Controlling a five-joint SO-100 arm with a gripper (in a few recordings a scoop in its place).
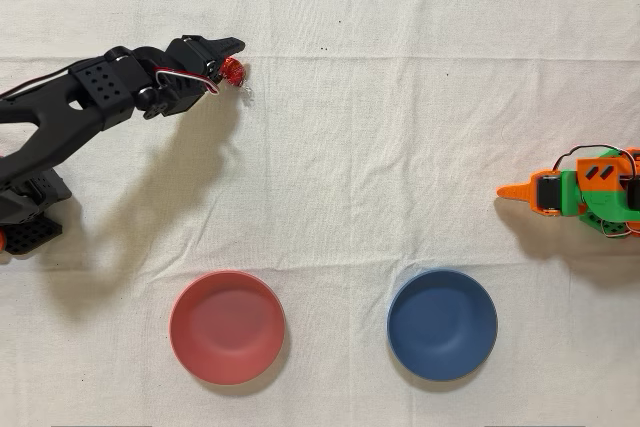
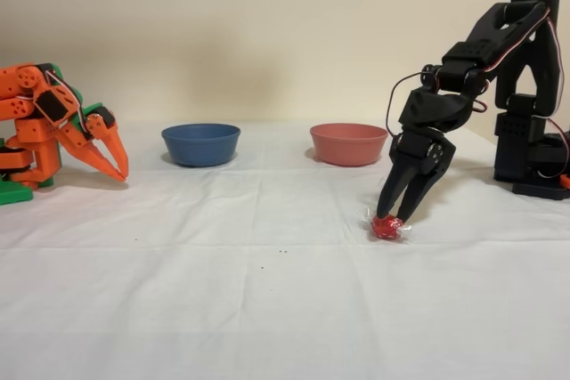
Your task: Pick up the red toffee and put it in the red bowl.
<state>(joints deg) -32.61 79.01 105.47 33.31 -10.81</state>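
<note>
From the fixed view, the blue bowl [image 2: 200, 143] and red bowl [image 2: 348, 143] sit well behind; the gripper [image 2: 393, 216] (fingers open) is above the red toffee [image 2: 386, 227], which rests on the white cloth [image 2: 267, 309].

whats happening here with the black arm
The black arm has its gripper above the white cloth-covered table, its fingers open over a tiny red foil-wrapped toffee that sits on the cloth. The candy has not been lifted. The round salmon-red bowl and the round blue bowl beside it are both empty, some way from the candy. The orange arm stands idle on the other side.
</note>
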